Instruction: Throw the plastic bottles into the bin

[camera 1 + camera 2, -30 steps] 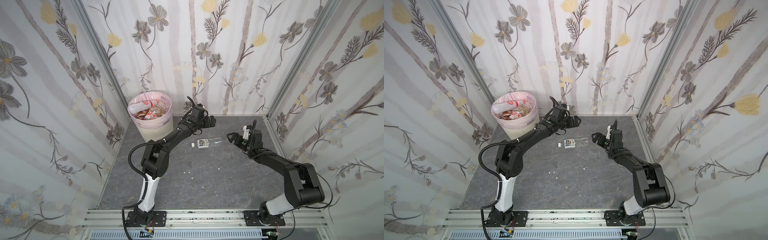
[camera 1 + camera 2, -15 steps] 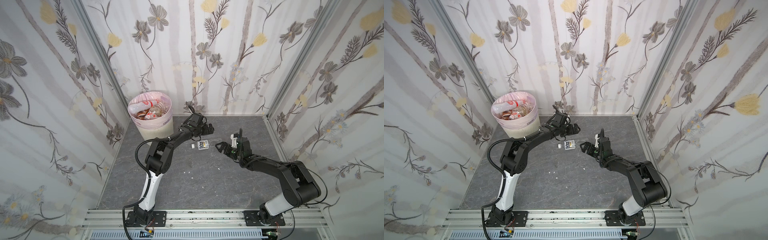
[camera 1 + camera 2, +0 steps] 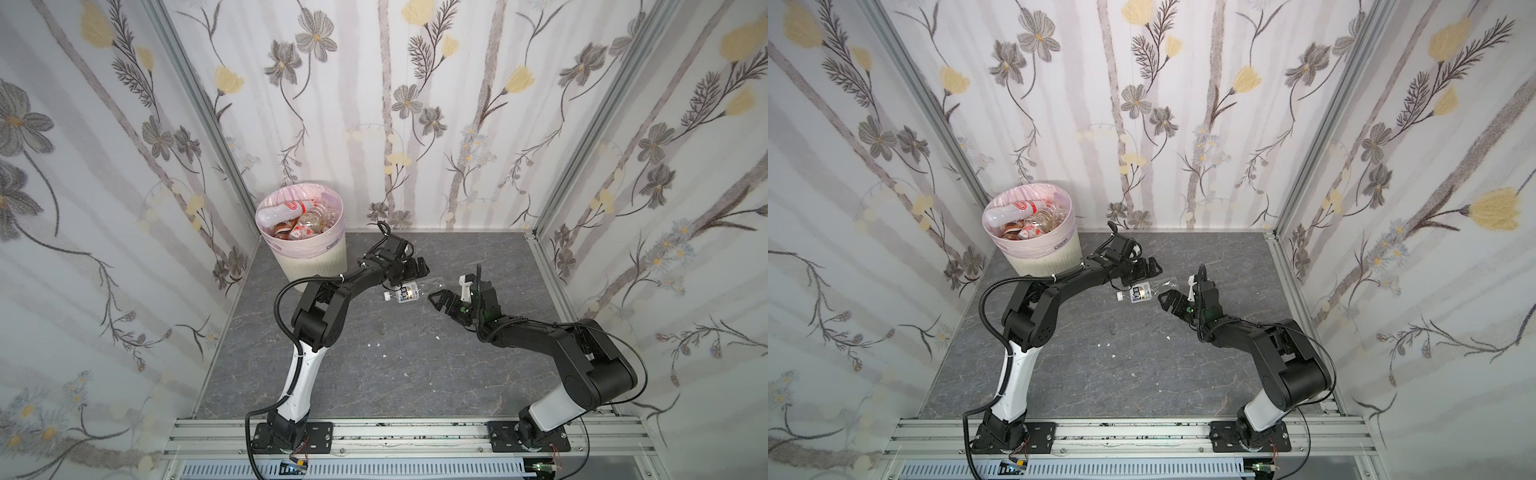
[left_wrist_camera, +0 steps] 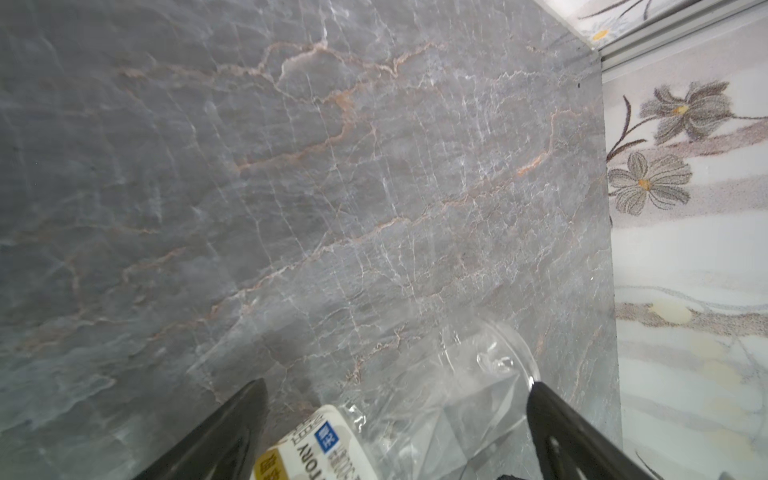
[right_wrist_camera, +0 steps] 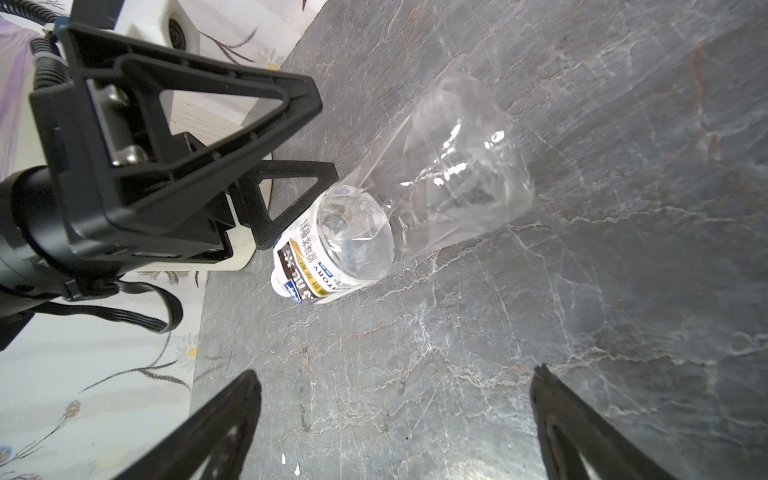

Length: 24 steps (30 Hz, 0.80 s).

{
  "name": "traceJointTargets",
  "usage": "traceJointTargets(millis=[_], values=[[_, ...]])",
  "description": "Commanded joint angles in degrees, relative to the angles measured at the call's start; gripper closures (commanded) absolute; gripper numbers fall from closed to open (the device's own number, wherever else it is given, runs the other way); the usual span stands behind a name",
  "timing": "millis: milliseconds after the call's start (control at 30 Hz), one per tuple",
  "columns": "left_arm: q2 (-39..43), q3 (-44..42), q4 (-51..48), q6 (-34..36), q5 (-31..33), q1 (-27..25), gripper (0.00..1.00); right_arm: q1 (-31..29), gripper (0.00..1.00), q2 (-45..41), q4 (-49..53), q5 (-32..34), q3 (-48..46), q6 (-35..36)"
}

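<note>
- Table [image 3: 415, 374]: grey marbled slab, closed in by flowered walls at 9, 12 and 3 o'clock and by a metal rail [image 3: 395, 432] at 6 o'clock.
- The bin [image 3: 316, 262] is set in the 10 o'clock corner, close to both walls. It is piled to the rim with the plastic bottles [image 3: 291, 216].
- One clear bottle [image 3: 409, 293] is left lying on the slab, a little past centre toward 12 o'clock, with its cap toward 9 o'clock and its base toward 3 o'clock.
- Left gripper [image 3: 409, 276]: spread wide and empty, lowered over the bottle's labelled end from 12 o'clock. One fingertip [image 5: 328, 176] is seen at the label edge; contact cannot be told.
- Right gripper [image 3: 440, 301]: spread wide and empty, held just beside the bottle's base at 3 o'clock, clear of it.
- Open room is seen from centre to 6 o'clock, broken only by white crumbs [image 3: 376, 345]. The strip along the 3 o'clock wall is bare too.
</note>
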State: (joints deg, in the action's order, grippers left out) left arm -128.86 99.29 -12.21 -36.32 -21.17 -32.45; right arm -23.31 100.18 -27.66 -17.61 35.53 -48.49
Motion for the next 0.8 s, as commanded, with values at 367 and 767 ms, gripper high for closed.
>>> traceJointTargets(millis=[367,767], values=[[4.3,-1.0,0.5,-3.9,-3.8,-0.9,0.0,-0.2,0.0,0.9,-5.2,0.5,-1.3,-1.3],[5.5,-3.6,0.6,-4.0,-2.7,0.3,0.0,-0.3,0.0,1.9,-1.7,2.7,2.0,0.9]])
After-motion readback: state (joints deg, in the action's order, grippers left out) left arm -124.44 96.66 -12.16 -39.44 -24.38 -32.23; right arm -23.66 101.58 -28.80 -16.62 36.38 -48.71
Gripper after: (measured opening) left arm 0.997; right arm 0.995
